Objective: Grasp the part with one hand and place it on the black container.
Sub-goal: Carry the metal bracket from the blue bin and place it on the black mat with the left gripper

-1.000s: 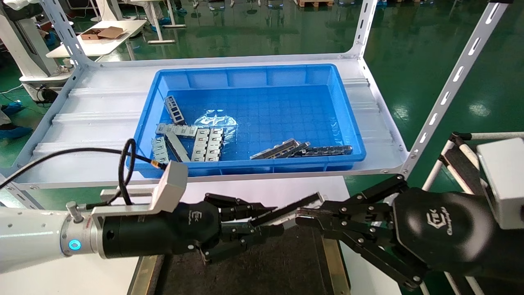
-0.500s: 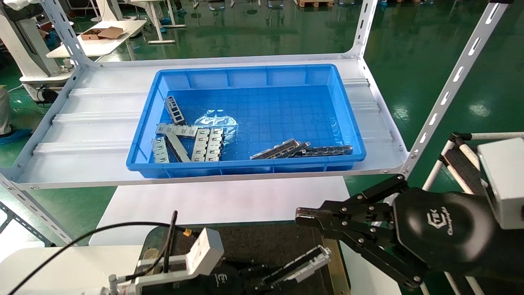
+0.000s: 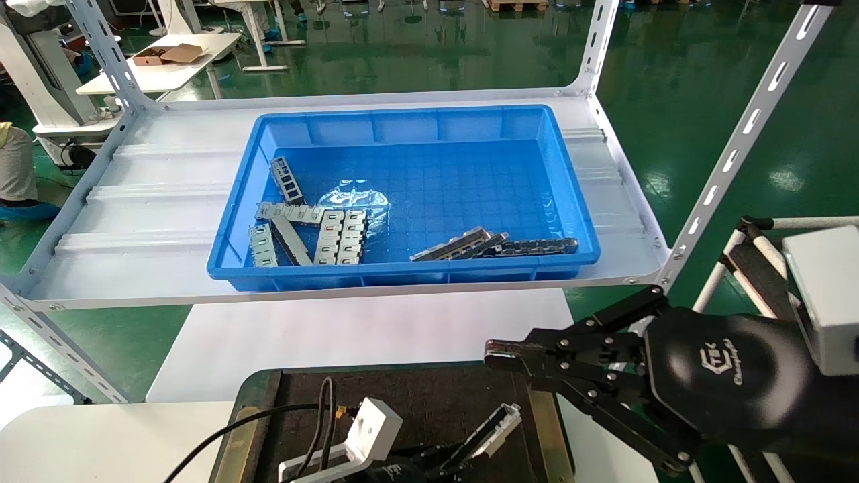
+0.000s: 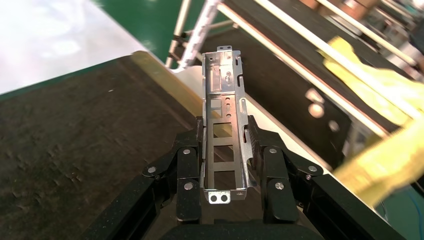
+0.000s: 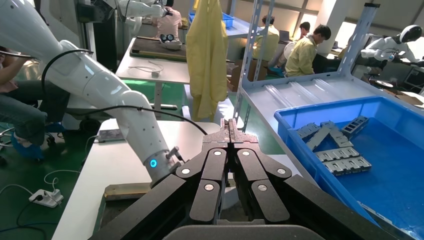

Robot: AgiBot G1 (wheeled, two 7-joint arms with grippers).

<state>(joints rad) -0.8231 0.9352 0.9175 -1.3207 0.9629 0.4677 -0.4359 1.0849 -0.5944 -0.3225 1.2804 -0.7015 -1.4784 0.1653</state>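
Note:
My left gripper (image 4: 224, 142) is shut on the part (image 4: 223, 120), a slim grey channel bar with rectangular cutouts that sticks out forward between the fingers. In the head view the left gripper (image 3: 451, 458) is low at the bottom edge, holding the part (image 3: 495, 429) tilted just above the black container (image 3: 429, 396), near its right brass rim strip (image 3: 545, 429). My right gripper (image 3: 500, 353) hangs shut and empty above the container's right side; it also shows shut in the right wrist view (image 5: 230, 129).
A blue bin (image 3: 416, 127) with several more metal parts (image 3: 339, 235) and dark bars (image 3: 530, 247) sits on the white shelf (image 3: 161, 201) behind. Slanted shelf uprights (image 3: 731, 147) stand at the right. A white table (image 3: 362, 329) lies under the container.
My left arm has come down and back from in front of the shelf, carrying the part low over the black container. The right gripper has not moved.

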